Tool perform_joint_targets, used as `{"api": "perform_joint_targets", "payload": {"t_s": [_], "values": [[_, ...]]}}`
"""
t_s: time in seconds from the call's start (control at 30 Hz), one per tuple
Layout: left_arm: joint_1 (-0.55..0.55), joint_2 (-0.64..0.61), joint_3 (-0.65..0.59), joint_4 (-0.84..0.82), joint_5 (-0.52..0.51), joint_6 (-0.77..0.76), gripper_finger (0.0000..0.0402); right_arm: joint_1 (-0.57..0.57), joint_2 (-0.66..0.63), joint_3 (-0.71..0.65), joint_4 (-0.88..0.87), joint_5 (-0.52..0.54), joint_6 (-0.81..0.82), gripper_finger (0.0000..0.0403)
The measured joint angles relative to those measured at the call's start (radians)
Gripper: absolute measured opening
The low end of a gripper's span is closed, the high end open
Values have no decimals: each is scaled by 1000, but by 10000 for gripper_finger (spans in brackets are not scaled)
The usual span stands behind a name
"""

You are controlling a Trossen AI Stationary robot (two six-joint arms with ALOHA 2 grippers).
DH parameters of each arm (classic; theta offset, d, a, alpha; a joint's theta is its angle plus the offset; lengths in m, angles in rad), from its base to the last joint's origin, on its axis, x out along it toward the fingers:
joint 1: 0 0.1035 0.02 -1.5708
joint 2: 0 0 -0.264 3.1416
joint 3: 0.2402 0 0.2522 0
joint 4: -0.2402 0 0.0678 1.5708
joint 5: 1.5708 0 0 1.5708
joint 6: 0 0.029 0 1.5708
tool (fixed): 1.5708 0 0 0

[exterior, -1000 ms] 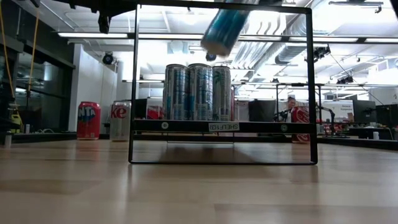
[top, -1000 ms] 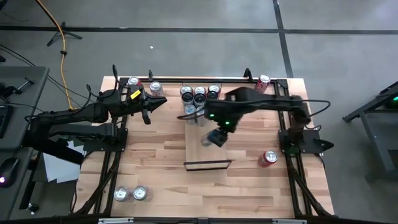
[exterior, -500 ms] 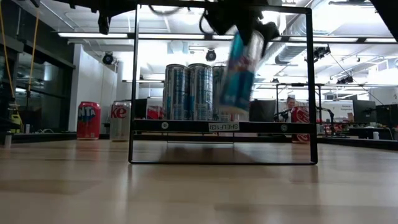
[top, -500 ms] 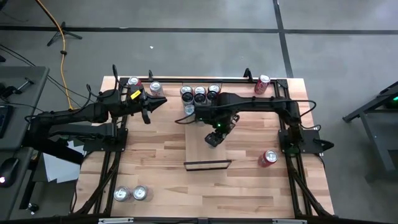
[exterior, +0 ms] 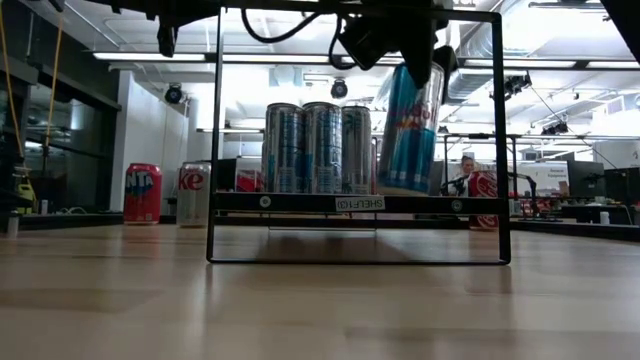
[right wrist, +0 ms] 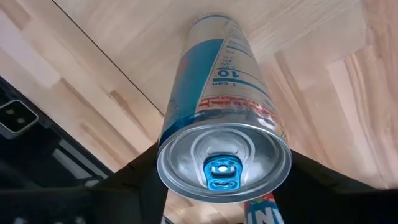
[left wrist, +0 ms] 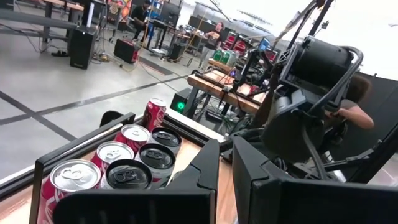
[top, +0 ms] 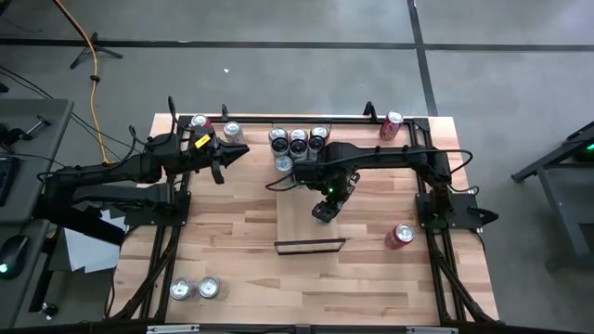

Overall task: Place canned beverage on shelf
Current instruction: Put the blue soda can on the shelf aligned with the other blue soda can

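The right gripper holds a tall blue can by its upper part, the fingers closed on its sides, above the shelf. In the right wrist view the can fills the picture, its silver lid with a blue tab turned to the camera and the pale board under it. Compared with one second ago, the can has come down a lot: then it was high near the top of the black frame and strongly tilted, half a second ago it was lower but still leaning and blurred, and now it hangs almost upright, with its bottom just at the shelf board; I cannot tell if it already touches. In the low view it stands just right of the three cans already on the shelf, and nearer to the camera than they are. In the high view the right gripper has barely shifted, in front of the cans at the back of the shelf. The left gripper waits at the left back part of the table, fingers shut and holding nothing, beside red cans, and it has not moved. Another red can lies on the table to the right of the shelf, in the same place as before.
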Motion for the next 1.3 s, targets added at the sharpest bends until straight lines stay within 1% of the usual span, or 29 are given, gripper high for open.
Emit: {"api": "perform_joint_targets", "payload": {"t_s": [0.03,0.17,0.23,0.3,0.37,0.53,0.73,0.83,0.93,1.07,1.17,1.3], "values": [[0,0,0,0,0,-1,0,-1,0,-3,0,3,-7,230],[0,0,0,0,-3,-1,0,-1,0,-4,1,8,-29,307],[0,0,0,0,-3,-1,0,-1,0,-4,0,28,-29,330],[0,0,0,0,-3,-1,0,-1,0,-4,0,47,-29,340],[0,0,0,0,-3,-1,0,-1,0,-4,0,56,-40,344],[0,0,0,0,-4,-1,0,-1,-15,-3,0,59,-128,346],[0,0,0,-1,-4,11,0,10,-133,-2,0,64,-171,347],[0,0,0,-1,-4,17,0,45,-208,-5,-2,100,-201,347],[0,0,0,-2,-4,17,0,107,-267,-43,2,194,-292,348],[0,0,0,-2,-11,18,0,190,-307,-95,4,305,-532,348],[0,0,0,-2,-23,18,0,229,-312,-111,28,404,-704,348],[0,0,0,-2,-28,17,0,249,-285,-120,89,530,-858,348]]}}
